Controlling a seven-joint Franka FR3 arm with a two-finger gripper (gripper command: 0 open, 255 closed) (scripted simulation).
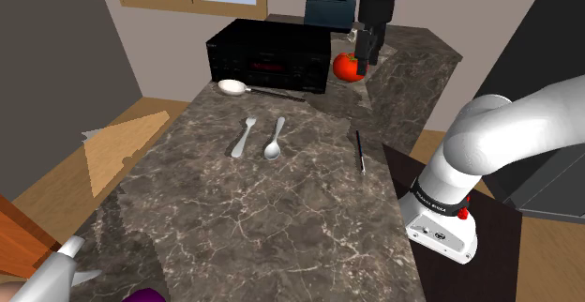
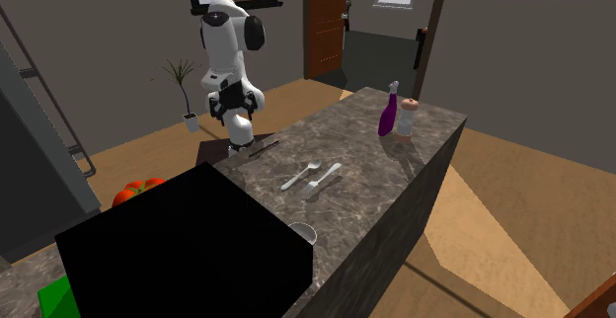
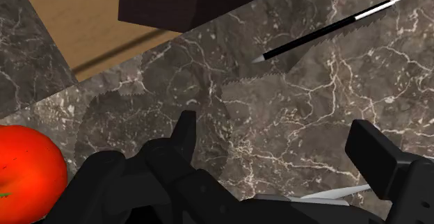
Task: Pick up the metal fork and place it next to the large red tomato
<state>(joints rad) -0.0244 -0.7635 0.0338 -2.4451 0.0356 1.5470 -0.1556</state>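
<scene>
The black gripper (image 3: 275,129) is hovering over the bench (image 3: 313,97) edge beside the red tomato (image 3: 28,167), jaws standing wide apart, a silvery pointed piece (image 3: 334,192) showing between them, contact unclear.

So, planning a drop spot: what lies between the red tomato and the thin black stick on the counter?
Nothing; the shoulder view shows bare marble counter between the tomato and the black stick.

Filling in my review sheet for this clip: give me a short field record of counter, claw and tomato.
surface: dark marbled counter
claw: open, hovering beside the tomato
tomato: red, next to a black box
utensils: two pale ones lying mid-counter
other: thin black stick near the counter edge
</scene>
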